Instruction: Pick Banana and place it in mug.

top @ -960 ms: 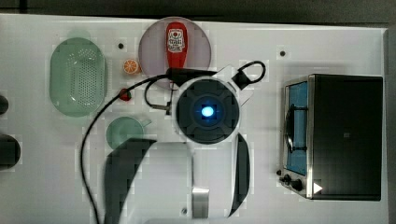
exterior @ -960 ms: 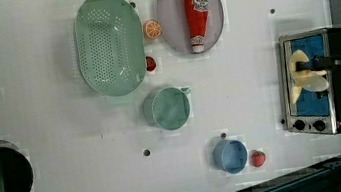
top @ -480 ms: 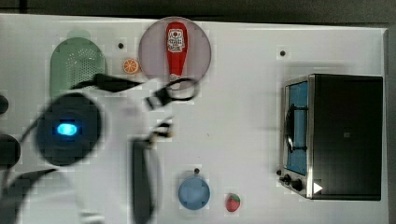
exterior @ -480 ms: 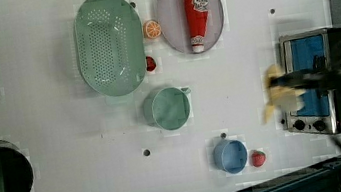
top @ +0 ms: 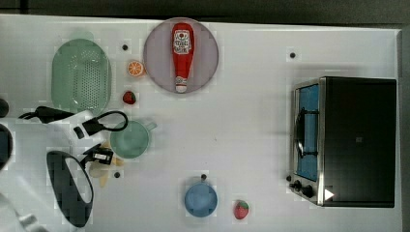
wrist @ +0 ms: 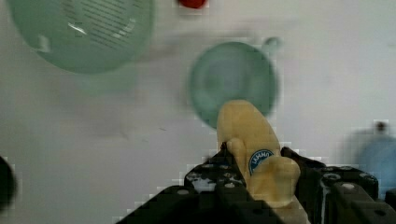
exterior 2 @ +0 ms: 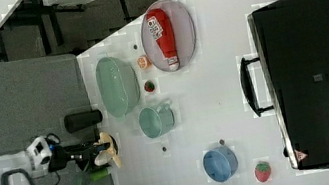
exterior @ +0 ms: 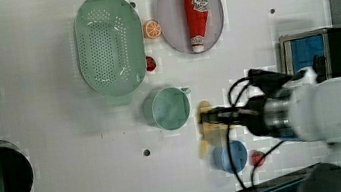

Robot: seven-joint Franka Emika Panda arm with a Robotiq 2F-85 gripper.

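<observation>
Currently, reading the top view from its left, the oval pale-green perforated colander (top: 80,77) lies at about 10 o'clock from the small round pale teal-green mug (top: 129,139). The white robot arm (top: 53,159) covers the table's left edge in the top view. Its black gripper (top: 100,157) sits at roughly 8 o'clock from the mug, just beside the rim.

In the wrist view, the gripper (wrist: 261,179) is closed on the small pale-yellow toy banana (wrist: 256,144), with one finger against each side of the fruit. A round blue sticker on the banana carries white lettering; the text is too small to read. The banana's free end overlaps the near rim of the mug (wrist: 232,81) in the wrist view. In the left view, the banana (exterior: 206,126) hangs just beside the mug (exterior: 166,108), at 4 o'clock from it.

Continuing rightward in the top view:
- the round orange slice (top: 136,68) and a small red strawberry (top: 128,97), at 12 o'clock from the mug;
- the red ketchup bottle (top: 182,55) with an unreadable white label, lying on a round grey plate (top: 208,53);
- the round blue cup (top: 200,199), with a second strawberry (top: 241,209) at its 3 o'clock;
- the black toaster oven (top: 360,141).
</observation>
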